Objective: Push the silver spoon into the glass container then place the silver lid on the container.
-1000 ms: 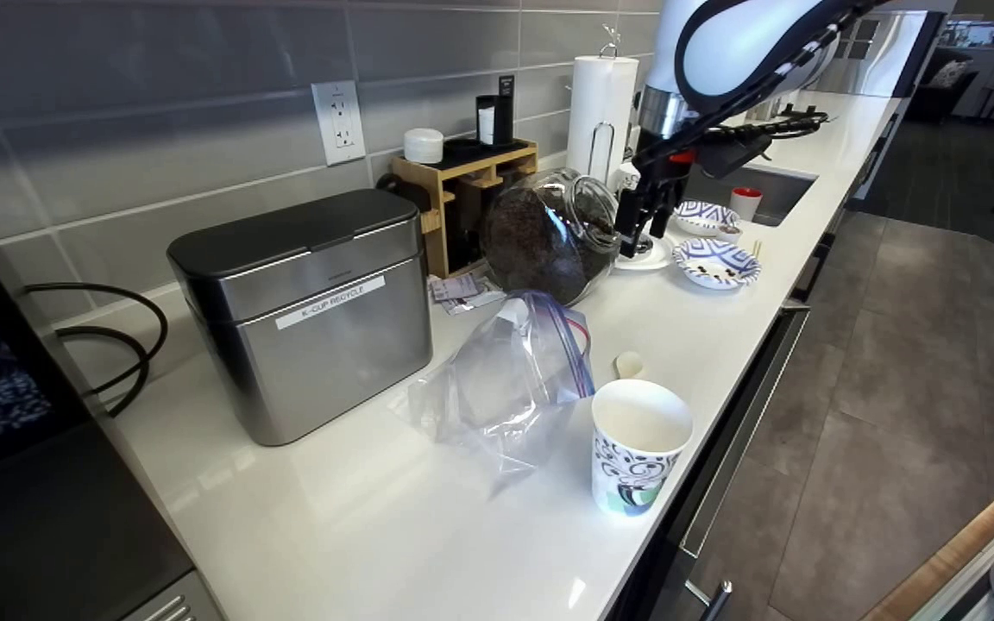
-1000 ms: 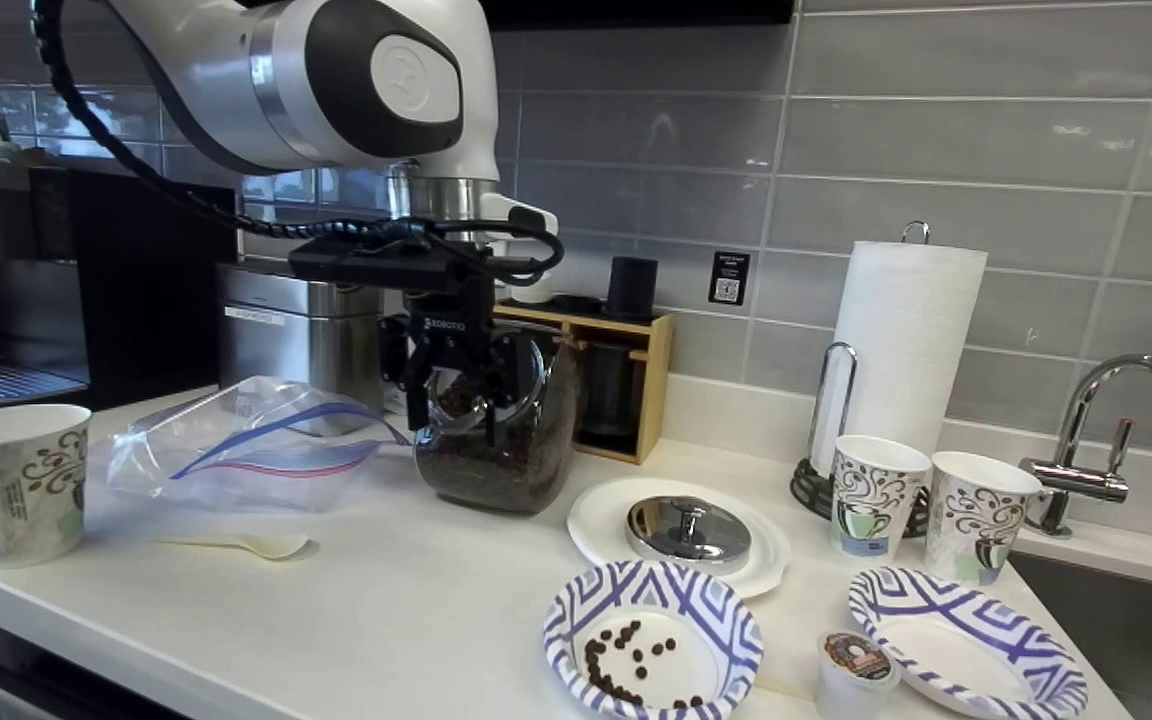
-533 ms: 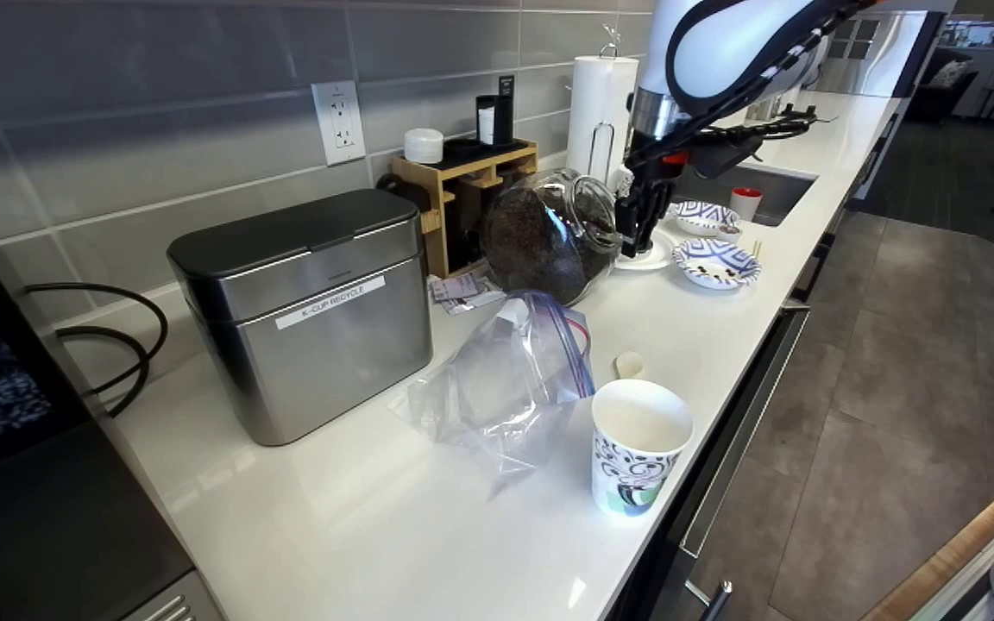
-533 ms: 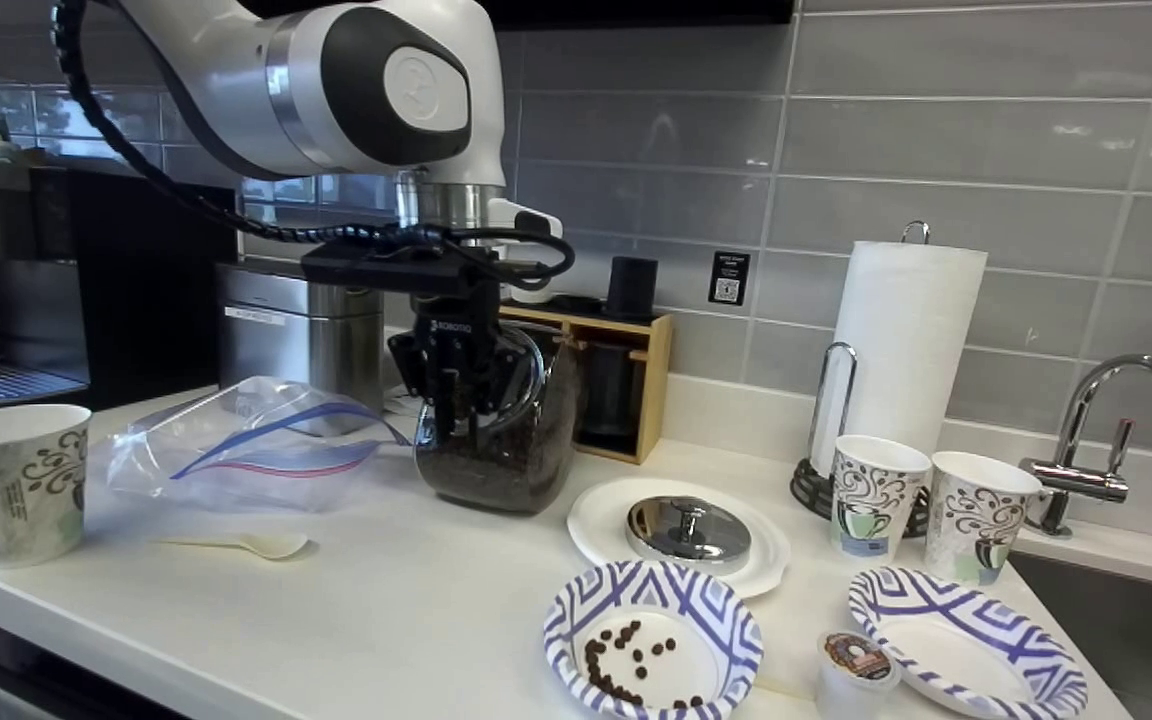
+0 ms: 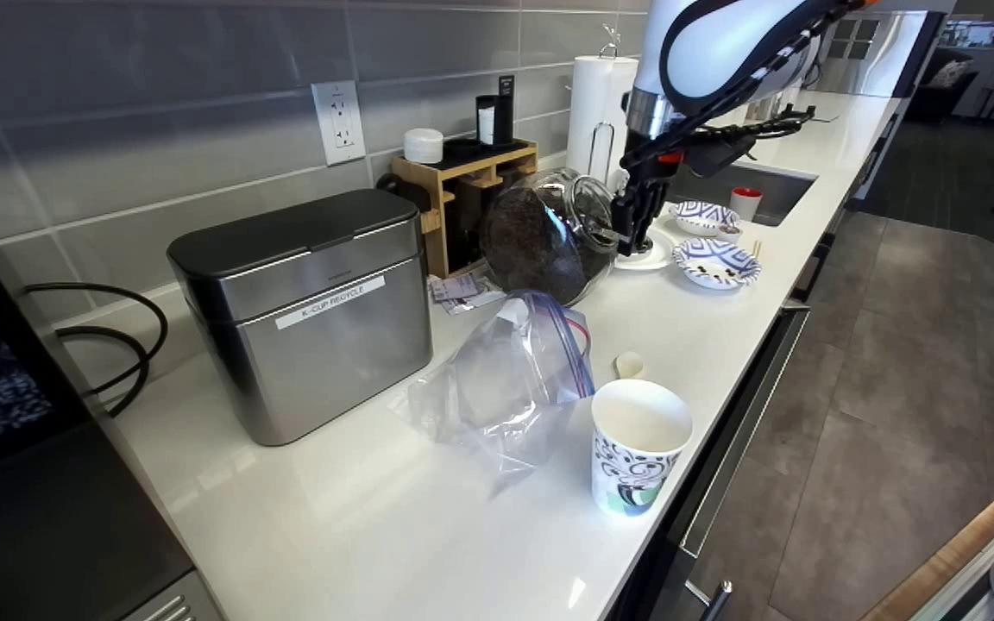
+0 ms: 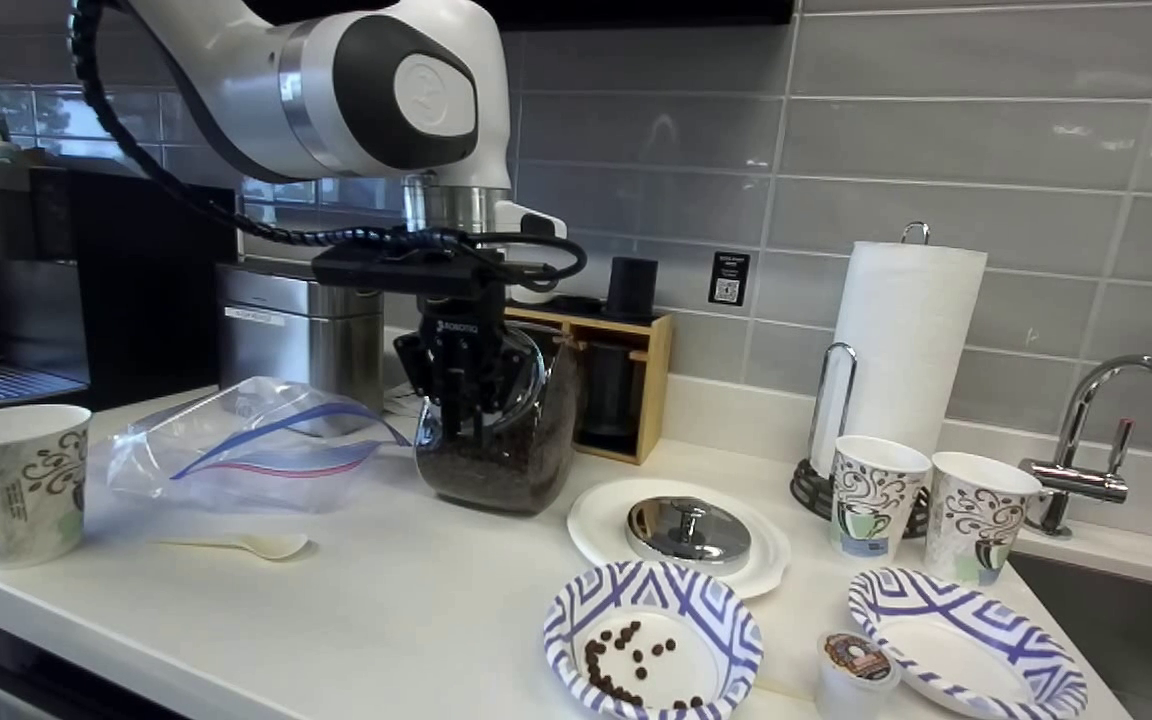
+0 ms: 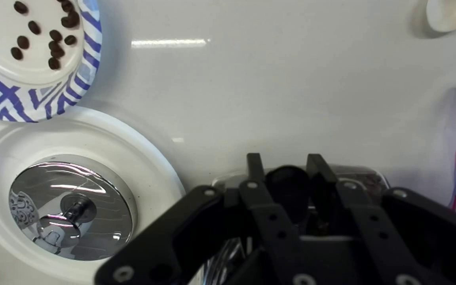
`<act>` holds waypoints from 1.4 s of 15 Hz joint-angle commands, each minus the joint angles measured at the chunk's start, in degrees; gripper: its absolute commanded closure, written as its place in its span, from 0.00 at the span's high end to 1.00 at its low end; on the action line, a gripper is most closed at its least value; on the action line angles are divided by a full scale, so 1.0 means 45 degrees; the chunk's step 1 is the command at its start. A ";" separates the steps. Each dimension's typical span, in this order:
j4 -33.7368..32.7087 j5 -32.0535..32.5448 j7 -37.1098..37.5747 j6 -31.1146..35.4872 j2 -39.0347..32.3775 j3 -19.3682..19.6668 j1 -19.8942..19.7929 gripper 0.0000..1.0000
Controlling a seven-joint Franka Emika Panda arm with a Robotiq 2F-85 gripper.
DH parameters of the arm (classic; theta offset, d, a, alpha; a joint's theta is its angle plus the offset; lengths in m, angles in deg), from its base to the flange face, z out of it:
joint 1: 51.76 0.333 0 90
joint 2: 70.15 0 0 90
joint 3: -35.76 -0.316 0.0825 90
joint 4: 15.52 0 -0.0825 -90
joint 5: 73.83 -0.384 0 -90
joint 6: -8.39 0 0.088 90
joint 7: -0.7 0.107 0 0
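Since one second ago, the black pincer (image 6: 464, 420) has hardly moved, and its two fingers (image 7: 318, 170) have come nearer to each other. In the wrist view there is a gap between their tips, and a dark rounded shape (image 7: 287, 184) is visible in it; whether the fingers are pinching it, I cannot tell. The pincer is at the mouth of the glass container (image 6: 536, 465), which is on the white desk (image 6: 386, 620) and holds dark content. If the two are touching is not clear to me. The silver spoon I cannot make out with certainty. The silver lid (image 6: 688, 532) lies flat on a white plate (image 6: 774, 558), near the container. Just beside this plate is a patterned bowl (image 6: 736, 630) with some dark beans (image 7: 34, 27) inside. On the other side of the container lies a clear plastic bag (image 6: 236, 440), and near it a pale spoon (image 6: 271, 546) and a paper cup (image 6: 16, 490). Behind the container is a small wooden shelf (image 6: 656, 390). Farther along, a paper towel roll (image 6: 911, 345) stands upright.
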 commanded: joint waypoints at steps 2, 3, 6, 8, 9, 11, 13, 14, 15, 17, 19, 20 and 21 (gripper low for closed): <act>-0.0227 -0.0085 -0.0488 0.0072 -0.0002 -0.0064 0.0050 0.08; -0.0258 -0.0124 -0.0568 0.0027 0.0018 -0.0073 0.0049 0.08; -0.0329 -0.0278 -0.0867 0.0005 0.0072 -0.0094 0.0031 0.08; -0.0359 -0.0197 -0.0831 0.0069 0.0107 -0.0083 0.0039 0.08; -0.0409 -0.0169 -0.0783 0.0111 0.0117 -0.0081 0.0043 0.08; -0.0565 -0.0200 -0.0786 0.0237 0.0130 -0.0099 0.0054 0.08; -0.0785 -0.0161 -0.0741 0.0283 0.0043 -0.0122 0.0073 0.08; -0.0897 -0.0189 -0.0795 0.0310 -0.0030 -0.0147 0.0087 0.08; -0.0968 -0.0220 -0.0816 0.0358 -0.0080 -0.0170 0.0104 0.08; -0.1146 -0.0170 -0.0730 0.0448 -0.0257 -0.0229 0.0168 0.08; -0.1298 0.0062 -0.0479 0.0500 -0.0434 -0.0287 0.0268 0.08; -0.1350 0.0130 -0.0433 0.0565 -0.0509 -0.0310 0.0305 0.08; -0.1385 0.0208 -0.0301 0.0683 -0.0593 -0.0319 0.0341 0.08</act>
